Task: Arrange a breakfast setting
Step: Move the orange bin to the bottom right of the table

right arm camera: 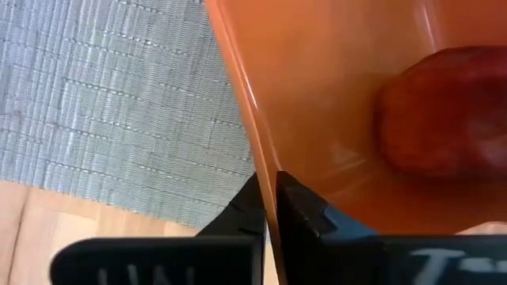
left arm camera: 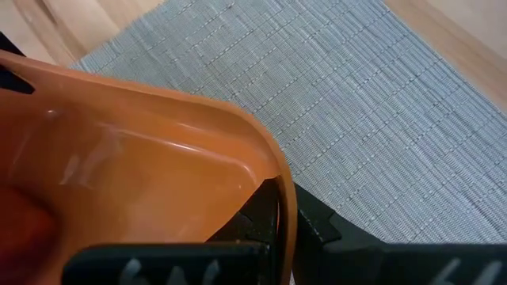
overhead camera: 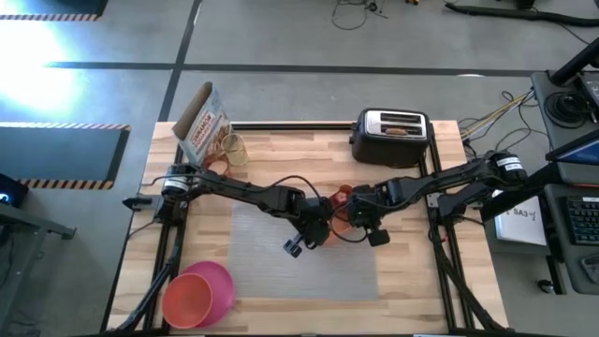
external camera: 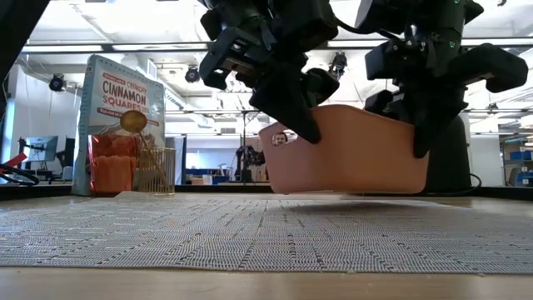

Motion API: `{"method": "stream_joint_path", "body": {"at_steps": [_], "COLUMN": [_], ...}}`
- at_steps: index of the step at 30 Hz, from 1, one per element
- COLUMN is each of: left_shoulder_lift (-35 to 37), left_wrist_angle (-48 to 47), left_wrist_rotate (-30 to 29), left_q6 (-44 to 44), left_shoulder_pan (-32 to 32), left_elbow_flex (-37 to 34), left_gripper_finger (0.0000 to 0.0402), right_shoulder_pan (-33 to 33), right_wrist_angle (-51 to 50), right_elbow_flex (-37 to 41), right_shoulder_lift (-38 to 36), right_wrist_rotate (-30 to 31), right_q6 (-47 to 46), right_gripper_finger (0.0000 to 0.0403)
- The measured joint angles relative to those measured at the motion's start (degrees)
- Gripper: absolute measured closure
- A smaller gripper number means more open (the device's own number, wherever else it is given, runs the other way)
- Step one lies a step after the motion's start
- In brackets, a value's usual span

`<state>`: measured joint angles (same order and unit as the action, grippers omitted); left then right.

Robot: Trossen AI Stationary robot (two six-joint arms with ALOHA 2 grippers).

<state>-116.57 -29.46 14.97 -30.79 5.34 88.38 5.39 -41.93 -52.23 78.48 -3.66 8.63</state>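
An orange tray (external camera: 350, 150) hangs just above the grey mat (overhead camera: 299, 253), with a red apple (right arm camera: 444, 111) lying inside it. My left gripper (left arm camera: 281, 229) is shut on the tray's left wall and my right gripper (right arm camera: 269, 222) on its right wall. A pink plate (overhead camera: 220, 281) and a red-orange bowl (overhead camera: 185, 301) sit at the near left corner. A clear cup (overhead camera: 232, 150) with a gold spoon standing in it is at the far left. A brown toast slice (overhead camera: 398, 131) sticks out of a toaster slot. My left gripper pinches the tray's left wall at its rim (left arm camera: 279, 186), one finger (left arm camera: 245, 226) inside the tray and one (left arm camera: 333, 229) outside. The fingers slant down from above. The tray is lifted clear of the mat and roughly level. My right gripper pinches the tray's right wall at its rim (right arm camera: 265, 186), one finger (right arm camera: 313, 218) inside and one (right arm camera: 238, 214) outside. The fingers point steeply down from above. The tray hangs between both grippers, clear of the mat.
A black-and-chrome toaster (overhead camera: 391, 136) stands at the far edge, right of the middle. A cereal box (overhead camera: 201, 122) stands at the far left behind the cup. The mat shows bare in front of and to the left of the tray.
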Motion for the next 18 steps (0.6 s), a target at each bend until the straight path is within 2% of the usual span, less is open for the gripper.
{"method": "stream_joint_path", "body": {"at_steps": [8,18], "left_shoulder_lift": [0.00,0.00], "left_wrist_angle": [-0.45,-1.59], "left_wrist_rotate": [-0.97,-0.20], "left_q6": [-0.15,0.33], "left_shoulder_pan": [0.00,-0.04], "left_elbow_flex": [1.64,1.85], "left_gripper_finger": [0.0371,0.0290], "right_shoulder_pan": [0.01,0.00], "right_wrist_angle": [0.25,-3.65], "right_elbow_flex": [0.00,-0.13], "right_shoulder_lift": [0.02,-0.07], "right_wrist_rotate": [-0.18,-0.13], "right_q6": [-0.71,-3.73], "right_gripper_finger": [0.0394,0.0394]}}
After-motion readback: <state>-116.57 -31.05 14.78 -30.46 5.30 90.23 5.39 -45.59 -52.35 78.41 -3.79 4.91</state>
